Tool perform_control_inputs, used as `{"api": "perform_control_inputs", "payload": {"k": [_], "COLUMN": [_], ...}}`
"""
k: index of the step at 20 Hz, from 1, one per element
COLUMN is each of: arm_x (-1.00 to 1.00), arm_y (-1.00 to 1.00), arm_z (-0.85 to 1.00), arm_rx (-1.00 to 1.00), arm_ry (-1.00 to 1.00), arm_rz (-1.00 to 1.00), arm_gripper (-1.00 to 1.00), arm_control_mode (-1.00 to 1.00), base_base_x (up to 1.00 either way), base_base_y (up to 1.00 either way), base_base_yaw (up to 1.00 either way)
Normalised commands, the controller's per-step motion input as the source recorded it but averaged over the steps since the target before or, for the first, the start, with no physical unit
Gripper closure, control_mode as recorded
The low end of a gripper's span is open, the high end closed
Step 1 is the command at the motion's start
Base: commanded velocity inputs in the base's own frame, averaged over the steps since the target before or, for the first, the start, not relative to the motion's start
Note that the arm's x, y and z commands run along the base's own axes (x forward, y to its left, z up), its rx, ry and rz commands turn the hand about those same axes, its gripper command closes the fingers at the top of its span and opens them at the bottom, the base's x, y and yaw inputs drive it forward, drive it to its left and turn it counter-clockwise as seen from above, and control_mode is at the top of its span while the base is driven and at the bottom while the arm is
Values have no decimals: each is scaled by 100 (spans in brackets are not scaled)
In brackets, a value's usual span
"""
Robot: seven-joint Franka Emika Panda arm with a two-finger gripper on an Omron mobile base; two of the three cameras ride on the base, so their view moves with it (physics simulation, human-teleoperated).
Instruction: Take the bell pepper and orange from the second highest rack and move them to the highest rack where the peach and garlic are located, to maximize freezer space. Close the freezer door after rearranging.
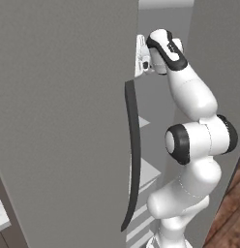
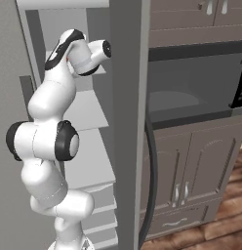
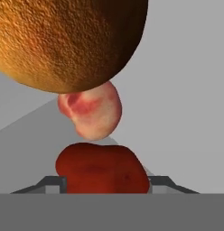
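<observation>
end effector: seen in the hand view (image 3: pixel 105 182), jaws pinched on the red bell pepper (image 3: pixel 102 169), which sits right between the fingertips

bell pepper: held up inside the freezer (image 2: pixel 127 97), at the upper shelf level where the arm is reached in

orange (image 3: pixel 68 40): very close to the camera, at the top of the hand view

peach (image 3: pixel 91 113): seen between the orange and the pepper, a bit farther back; whether they touch can't be told

freezer door (image 1: pixel 59 121): swung open, long black handle (image 1: pixel 134 155) along its edge

shelves (image 2: pixel 89 110): pale, stacked behind the arm
</observation>
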Motion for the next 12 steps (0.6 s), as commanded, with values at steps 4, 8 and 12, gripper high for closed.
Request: {"api": "perform_control_inputs", "payload": {"k": [4, 8, 12], "arm_x": [42, 34, 43], "arm_y": [22, 24, 9], "arm_z": [-8, -9, -9], "arm_rx": [0, 0, -8], "arm_ry": [13, 14, 12], "arm_rz": [10, 10, 25], "arm_gripper": [100, 100, 100], "arm_control_mode": [-100, -100, -100], "base_base_x": [0, 0, 0], "base_base_y": [0, 0, 0], "base_base_yaw": [0, 0, 0]}}
